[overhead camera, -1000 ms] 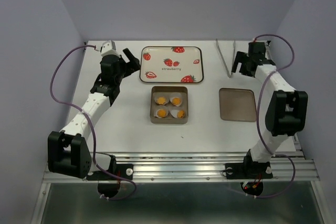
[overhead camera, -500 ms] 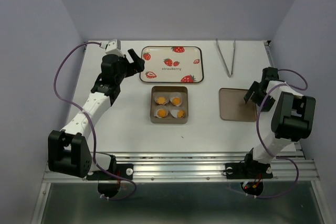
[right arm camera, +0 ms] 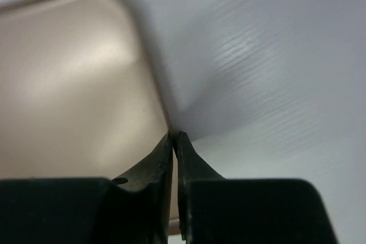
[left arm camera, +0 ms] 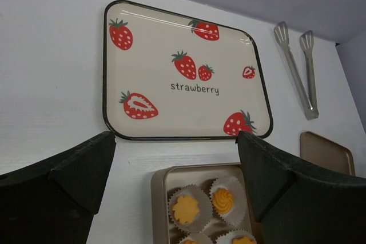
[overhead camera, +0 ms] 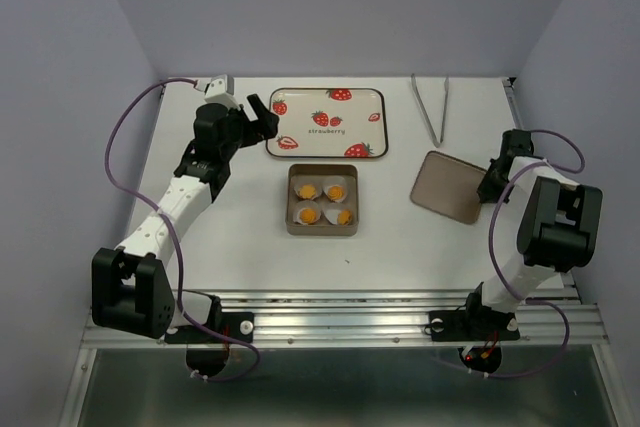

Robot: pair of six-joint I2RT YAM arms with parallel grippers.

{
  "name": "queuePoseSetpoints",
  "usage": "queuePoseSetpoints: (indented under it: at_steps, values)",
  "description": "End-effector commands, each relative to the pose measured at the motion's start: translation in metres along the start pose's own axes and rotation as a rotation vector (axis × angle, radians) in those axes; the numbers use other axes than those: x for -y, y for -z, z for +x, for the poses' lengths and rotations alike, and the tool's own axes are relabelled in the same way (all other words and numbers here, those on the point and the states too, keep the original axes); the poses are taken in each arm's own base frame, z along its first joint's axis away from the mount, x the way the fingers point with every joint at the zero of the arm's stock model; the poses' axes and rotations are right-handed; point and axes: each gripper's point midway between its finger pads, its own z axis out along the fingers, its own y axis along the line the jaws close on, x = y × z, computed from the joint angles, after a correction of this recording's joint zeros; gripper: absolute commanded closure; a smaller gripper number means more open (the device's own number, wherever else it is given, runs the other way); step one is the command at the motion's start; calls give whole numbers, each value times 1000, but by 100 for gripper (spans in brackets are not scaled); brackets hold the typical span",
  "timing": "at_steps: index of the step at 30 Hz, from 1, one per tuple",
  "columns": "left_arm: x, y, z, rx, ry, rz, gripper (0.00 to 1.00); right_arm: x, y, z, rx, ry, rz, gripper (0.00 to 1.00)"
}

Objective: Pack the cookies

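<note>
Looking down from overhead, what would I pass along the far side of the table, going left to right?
Black left tool, open → cream rectangular tray printed with red strawberries → silver metal tongs.

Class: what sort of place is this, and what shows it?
Probably a robotics lab test cell: two arms bolted to a metal rail, a white table boxed in by plain walls, a tin of cookies.

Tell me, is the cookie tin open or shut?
Open. All four cookies show inside the tin, and its lid sits apart to the right, pinched at its edge by the right gripper.
</note>
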Motion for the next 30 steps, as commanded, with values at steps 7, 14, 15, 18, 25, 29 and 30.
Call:
queuePoseSetpoints:
  at_steps: [7, 14, 15, 18, 25, 29, 30]
  values:
    - [38, 8, -15, 49, -35, 101, 1, -30, 27, -6, 68, 32, -200, 99]
    - [78, 18, -5, 13, -67, 236, 1, -65, 92, -18, 204, 125, -331, 99]
    - [89, 21, -2, 1, -76, 284, 1, -75, 100, -16, 219, 156, -351, 99]
    - [123, 27, 18, -61, -102, 424, 1, -100, 129, -14, 267, 217, -446, 99]
    - [192, 47, 63, -198, -93, 711, 1, -161, 180, 1, 336, 372, -643, 99]
    - [203, 46, 84, -249, -82, 726, 1, -185, 212, 11, 352, 429, -789, 99]
    - [201, 45, 90, -263, -75, 723, 1, -187, 217, 12, 354, 439, -813, 99]
